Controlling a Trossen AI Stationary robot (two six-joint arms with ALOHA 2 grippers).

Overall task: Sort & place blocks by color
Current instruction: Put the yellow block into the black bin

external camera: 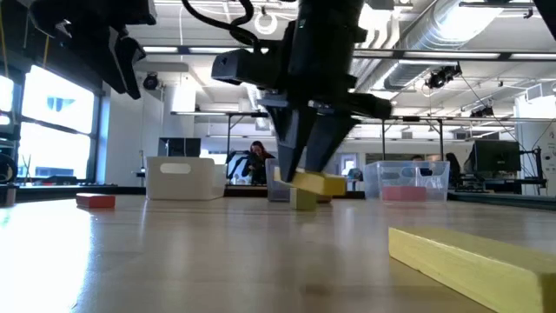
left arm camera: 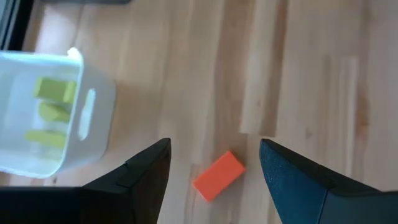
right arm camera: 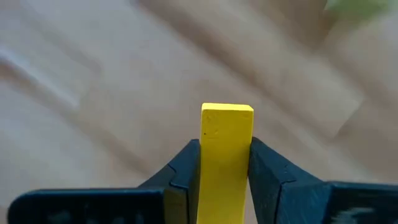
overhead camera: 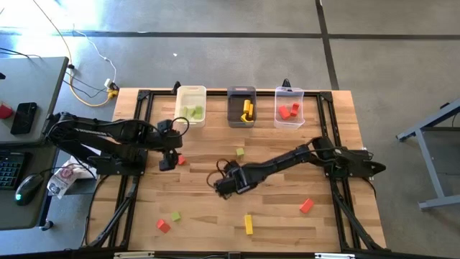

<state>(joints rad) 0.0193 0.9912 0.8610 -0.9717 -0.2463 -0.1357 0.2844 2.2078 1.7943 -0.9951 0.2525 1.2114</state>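
Mid-counter, the right gripper (overhead camera: 221,185) has its fingers clamped on a yellow rectangular bar block (right arm camera: 226,155); the low view shows that block (external camera: 318,183) lifted just clear of the wooden counter (overhead camera: 287,223). Right wrist view: bar sits upright between both dark fingers (right arm camera: 268,174), pads touching its two long sides.

Left gripper (overhead camera: 167,161) hangs over the counter's left side, near the white bin, fingers (left arm camera: 298,180) spread apart, nothing between them. A red rectangular block (left arm camera: 218,176) lies flat on the wood under the gap, tilted, touching neither finger.

Bins in a row along the far edge:
- white plastic bin (overhead camera: 191,92): light green blocks (overhead camera: 192,112) inside
- dark grey plastic bin (overhead camera: 241,91): yellow blocks (overhead camera: 248,110) inside
- clear plastic bin (overhead camera: 289,92): red blocks (overhead camera: 290,111) inside

Loose blocks on the counter:
- small light green cube (overhead camera: 240,152), just behind the right gripper, nearer the bins
- red block (overhead camera: 307,206), right of centre, near side
- long yellow bar (overhead camera: 249,224), near edge, centre; it fills the low view's right foreground (external camera: 473,256)
- light green cube (overhead camera: 175,216) and red cube (overhead camera: 164,226), just beside each other at near left, apart

A person (external camera: 257,162) sits in the room well behind the counter.
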